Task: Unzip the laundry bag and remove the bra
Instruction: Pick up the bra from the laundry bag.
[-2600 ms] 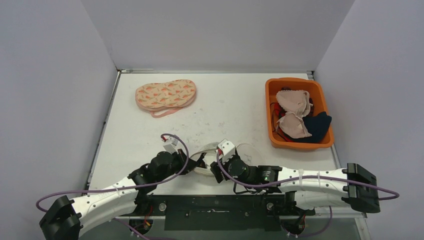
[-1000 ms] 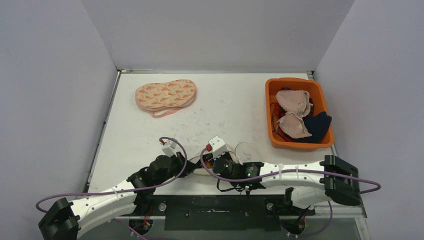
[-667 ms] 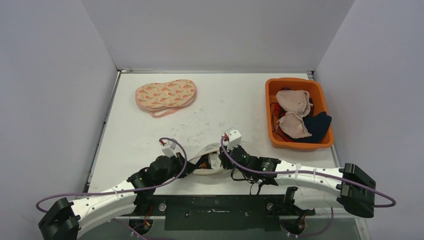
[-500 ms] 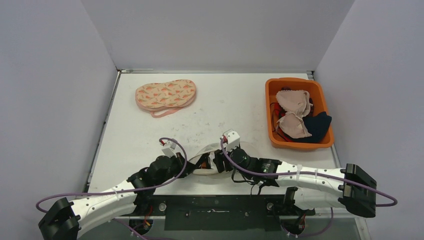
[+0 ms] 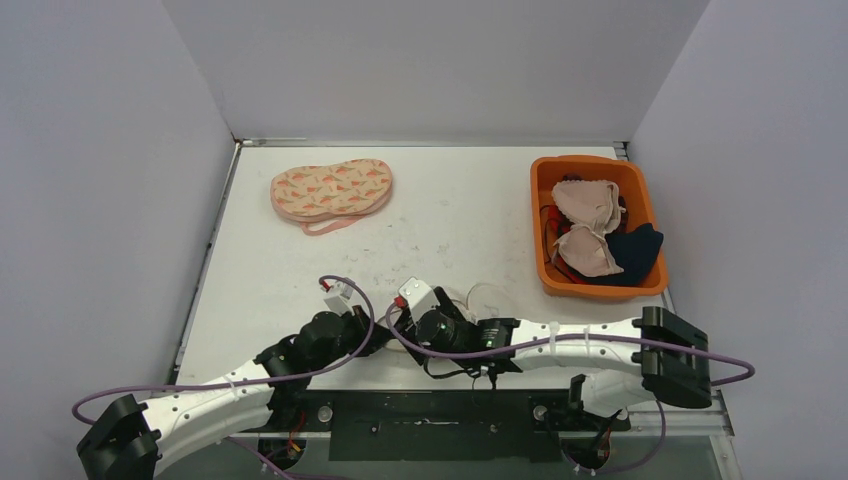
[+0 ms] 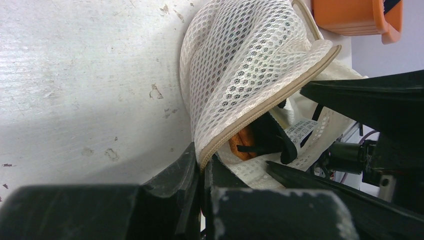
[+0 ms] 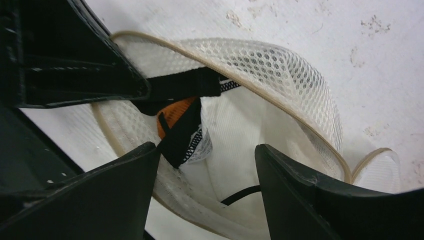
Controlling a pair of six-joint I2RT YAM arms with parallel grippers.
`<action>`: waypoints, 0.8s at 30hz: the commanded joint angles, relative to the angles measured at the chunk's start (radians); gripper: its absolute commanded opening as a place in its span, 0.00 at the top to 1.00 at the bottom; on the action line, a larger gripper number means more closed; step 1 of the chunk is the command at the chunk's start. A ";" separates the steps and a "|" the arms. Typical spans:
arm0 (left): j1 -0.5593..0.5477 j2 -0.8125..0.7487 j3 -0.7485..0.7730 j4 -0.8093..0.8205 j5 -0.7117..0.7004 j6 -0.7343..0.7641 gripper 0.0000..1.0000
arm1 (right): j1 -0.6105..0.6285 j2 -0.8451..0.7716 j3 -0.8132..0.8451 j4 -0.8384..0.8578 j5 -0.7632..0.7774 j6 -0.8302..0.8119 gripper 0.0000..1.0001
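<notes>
1. Where the table (image 5: pixel 450 210) meets the arm bases, the mesh bag (image 6: pixel 240 65) lies about midway along the near edge, between the two grippers.
2. The left gripper (image 6: pixel 204 157) is clamped tight on the bag's beige-trimmed rim. The mesh rises from the pinch as a curved flap.
3. The right gripper (image 7: pixel 205 150) is spread wide and grips nothing. In its wrist view the fingers frame the bag's mouth, one on each side. Whether they touch the mesh cannot be told.
4. The bag is unzipped and gapes open. The bra (image 7: pixel 177 117) is inside it, showing black straps, an orange part and a white label (image 6: pixel 299 131).
5. An orange bin (image 5: pixel 537 220) stands along the right edge, towards the far right corner. It holds pale bras and some dark clothing.
6. A peach patterned pouch (image 5: pixel 332 190) lies near the far left corner, well apart from the bag and both grippers.
</notes>
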 commanded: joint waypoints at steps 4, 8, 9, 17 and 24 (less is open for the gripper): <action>-0.006 -0.006 0.012 0.035 -0.010 0.003 1.00 | 0.032 0.107 0.099 -0.116 0.162 -0.055 0.30; -0.007 -0.007 0.011 0.034 -0.012 0.002 1.00 | 0.036 0.116 0.092 -0.085 0.222 -0.042 0.34; -0.007 -0.009 0.009 0.034 -0.012 0.003 1.00 | 0.036 0.116 0.086 -0.063 0.231 -0.042 0.37; -0.008 -0.026 0.005 0.023 -0.010 0.002 1.00 | 0.034 0.176 0.101 -0.043 0.282 -0.026 0.74; -0.009 -0.068 0.002 -0.002 -0.028 -0.002 1.00 | 0.035 0.022 0.036 0.005 0.244 -0.017 0.95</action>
